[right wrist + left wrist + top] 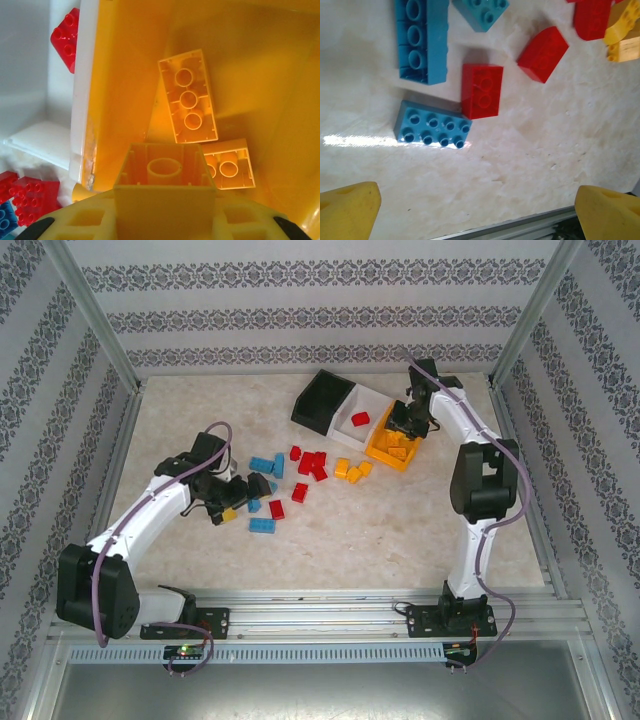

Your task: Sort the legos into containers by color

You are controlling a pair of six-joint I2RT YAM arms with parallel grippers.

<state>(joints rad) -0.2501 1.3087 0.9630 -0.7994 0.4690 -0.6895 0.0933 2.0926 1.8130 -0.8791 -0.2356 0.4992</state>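
Your worktop [400, 530] is a smooth, pale slab with a faint marbled pattern, glossy enough to carry a streak of glare in the left wrist view. Along its far side three open rectangular plastic bins stand close together in a row: a black bin [322, 400] on the left, a white bin [372, 398] in the middle and an orange bin [383, 453] on the right.

Your right hand [408, 425] hangs over the orange bin, closed on a square yellow brick [165, 172]. The brick's hollow underside faces the camera and shows one round tube. Below it in the bin, a long yellow brick [189, 97] lies underside up, showing three tubes, with a shorter yellow brick [227, 165] just beside it. One red brick [360, 419] lies in the white bin.

Your left hand [477, 215] is spread wide and holds nothing, its yellow pads [347, 210] sitting at the lower corners of the wrist view.

The loose legos are hard, shiny, studded blocks lying mid-worktop. The blue bricks [264, 465] are nearest the left hand, the red bricks [312, 464] are in the centre, and three yellow bricks [350, 472] lie beside the orange bin. Under the left hand, an eight-stud blue brick [432, 125] touches a red brick [481, 91]. A rounded red brick [542, 53] lies apart from them.
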